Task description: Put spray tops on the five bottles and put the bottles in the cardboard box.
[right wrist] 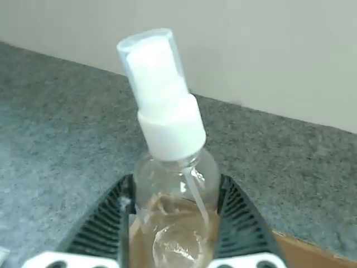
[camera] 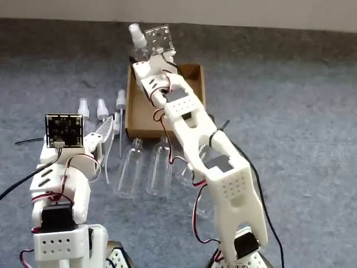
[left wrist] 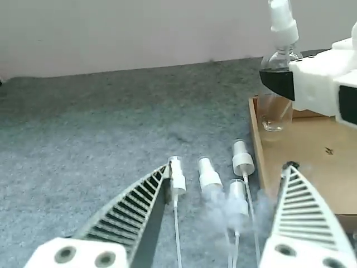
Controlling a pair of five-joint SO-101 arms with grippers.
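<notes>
**Right claw** [right wrist: 175, 226]: clenched on a clear plastic bottle [right wrist: 170, 190] fitted with a white spray top [right wrist: 162, 95]. The bottle's long axis is close to upright, with the top leaning a little. It hangs at the far left corner of the shallow brown cardboard box [camera: 131, 111], and its base is inside the walls. I cannot tell whether it touches the box floor.

**Relation:** the box lies directly beneath the claw. In my judgement the coming move calls for lowering and letting go, with no sideways travel. The right arm is the one at the box.

**Left claw** [left wrist: 227, 167]: released, jaws wide apart. It hovers just left of the box, over the loose white spray tops [left wrist: 209, 176], whose dip tubes run toward the near side.

**Count:**
- Capped bottles: one, in the right claw.
- Loose spray tops: four.
- Uncapped clear bottles [camera: 129, 167]: these lie on the grey carpet [camera: 290, 111] near of the box. Two are plainly seen, necks pointing far. A third is partly under the right arm. I cannot count any beyond that.
- Boxes: one.
</notes>
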